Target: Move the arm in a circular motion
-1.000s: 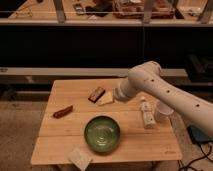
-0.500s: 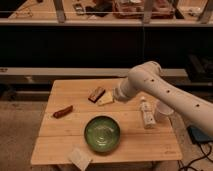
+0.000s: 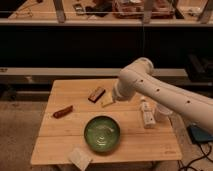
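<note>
The arm [image 3: 165, 95] is thick, white and dotted. It reaches in from the lower right, bends at a rounded elbow [image 3: 136, 75] and points down-left over the wooden table [image 3: 60, 145]. Its pale yellowish tip, the gripper [image 3: 107, 100], hangs well above the tabletop near the table's middle back. It is right beside a brown bar [image 3: 96, 94] and behind a green bowl [image 3: 102, 133].
A reddish-brown snack [image 3: 63, 111] lies at the left. A white packet [image 3: 80, 158] sits at the front edge. A white bottle [image 3: 145, 114] and a white cup [image 3: 162, 111] stand under the forearm at the right. A dark shelf unit [image 3: 75, 45] runs behind the table.
</note>
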`<state>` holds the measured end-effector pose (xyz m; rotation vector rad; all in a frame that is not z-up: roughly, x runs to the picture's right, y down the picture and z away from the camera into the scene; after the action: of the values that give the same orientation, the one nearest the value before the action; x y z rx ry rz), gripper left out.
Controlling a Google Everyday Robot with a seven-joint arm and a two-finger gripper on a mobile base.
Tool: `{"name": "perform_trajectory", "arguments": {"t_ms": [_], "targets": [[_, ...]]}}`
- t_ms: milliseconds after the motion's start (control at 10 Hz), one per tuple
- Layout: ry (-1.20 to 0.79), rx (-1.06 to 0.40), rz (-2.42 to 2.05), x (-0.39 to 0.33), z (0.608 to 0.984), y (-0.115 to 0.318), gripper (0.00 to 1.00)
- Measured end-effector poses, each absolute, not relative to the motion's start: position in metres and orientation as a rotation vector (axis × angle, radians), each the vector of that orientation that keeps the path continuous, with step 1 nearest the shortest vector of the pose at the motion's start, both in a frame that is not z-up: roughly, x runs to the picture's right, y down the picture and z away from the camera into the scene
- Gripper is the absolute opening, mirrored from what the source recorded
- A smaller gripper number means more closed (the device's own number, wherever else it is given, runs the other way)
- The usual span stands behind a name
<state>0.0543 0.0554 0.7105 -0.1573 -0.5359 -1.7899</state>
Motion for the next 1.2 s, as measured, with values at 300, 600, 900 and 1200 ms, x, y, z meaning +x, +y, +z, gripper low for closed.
{"name": "perform_trajectory", "arguments": {"t_ms": [300, 600, 900, 1200], "targets": [[-0.559, -0.289, -1.900, 0.022, 0.718, 0.081, 0.80], [-0.683, -0.275, -1.984, -0.039, 0.732, 0.090, 0.80], [-0.703, -0.246, -2.047, -0.074, 0.761, 0.054, 0.80], [-0.686, -0.221, -2.027, -0.078, 0.794, 0.011, 0.80]]}}
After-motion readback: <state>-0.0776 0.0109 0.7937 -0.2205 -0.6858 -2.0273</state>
